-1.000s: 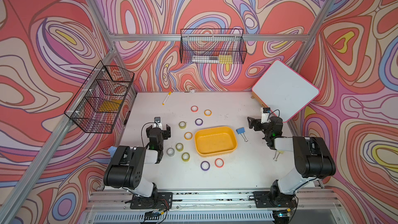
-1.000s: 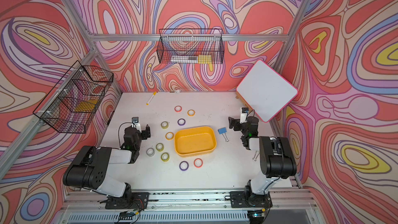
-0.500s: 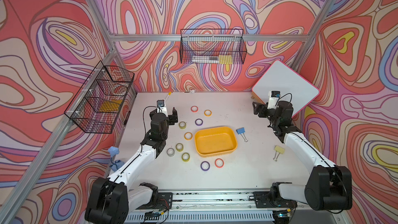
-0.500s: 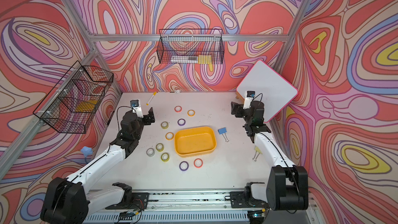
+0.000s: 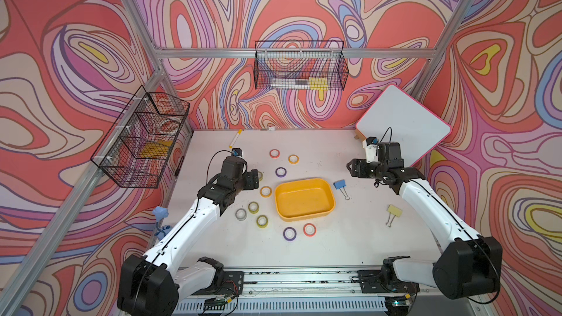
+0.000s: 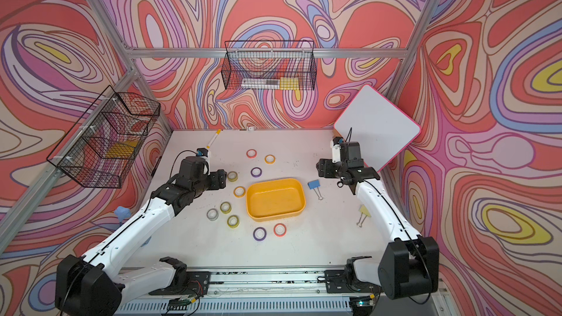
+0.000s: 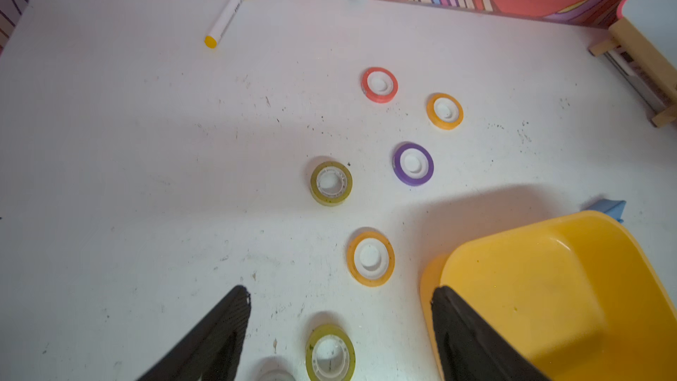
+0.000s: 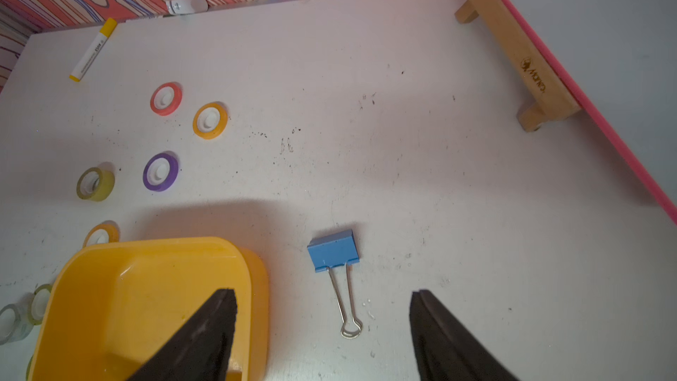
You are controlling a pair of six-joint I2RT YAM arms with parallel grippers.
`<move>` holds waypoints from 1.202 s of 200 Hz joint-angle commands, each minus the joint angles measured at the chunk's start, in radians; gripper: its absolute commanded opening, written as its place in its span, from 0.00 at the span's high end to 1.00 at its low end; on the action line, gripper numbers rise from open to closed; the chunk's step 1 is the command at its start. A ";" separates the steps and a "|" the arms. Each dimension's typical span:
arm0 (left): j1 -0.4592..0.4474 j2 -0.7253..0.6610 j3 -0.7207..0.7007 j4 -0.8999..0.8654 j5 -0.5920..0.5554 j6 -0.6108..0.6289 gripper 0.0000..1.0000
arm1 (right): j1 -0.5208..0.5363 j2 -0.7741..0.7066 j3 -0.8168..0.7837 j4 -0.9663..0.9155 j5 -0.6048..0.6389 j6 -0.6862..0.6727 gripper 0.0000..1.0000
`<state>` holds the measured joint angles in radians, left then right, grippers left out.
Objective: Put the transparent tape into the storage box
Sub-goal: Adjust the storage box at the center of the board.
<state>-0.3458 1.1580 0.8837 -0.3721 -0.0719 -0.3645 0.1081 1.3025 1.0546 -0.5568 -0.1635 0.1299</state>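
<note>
Where both top views look down on white worktop, transparent tape lies flat, left of storage box, apart from it, just beside yellowish roll. Box empty. Left jaws, right jaws hang either side of box.
Left wrist view: left jaws wide apart, holding nothing; tape barely visible.
Right wrist view: right jaws wide, holding nothing; blue binder clip seen between them; tape beyond box.

Tabletop from above: the storage box sits at centre, and the transparent tape lies left of it among coloured rolls. The left gripper and right gripper flank the box.
</note>
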 commanded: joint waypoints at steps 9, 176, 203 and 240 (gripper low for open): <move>-0.013 0.002 0.042 -0.138 0.071 -0.002 0.18 | 0.017 0.026 0.046 -0.164 -0.081 0.026 0.30; -0.128 0.116 0.058 -0.296 0.106 -0.028 0.37 | 0.255 0.303 0.156 -0.298 -0.036 0.111 0.58; -0.128 0.108 0.048 -0.290 0.112 -0.027 0.38 | 0.255 0.337 0.163 -0.288 -0.025 0.131 0.63; -0.127 0.110 0.043 -0.289 0.113 -0.024 0.39 | 0.257 0.376 0.164 -0.271 -0.024 0.144 0.68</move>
<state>-0.4709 1.2831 0.9360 -0.6640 0.0307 -0.3859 0.3599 1.6550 1.1980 -0.8421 -0.2043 0.2516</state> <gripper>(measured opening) 0.616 0.331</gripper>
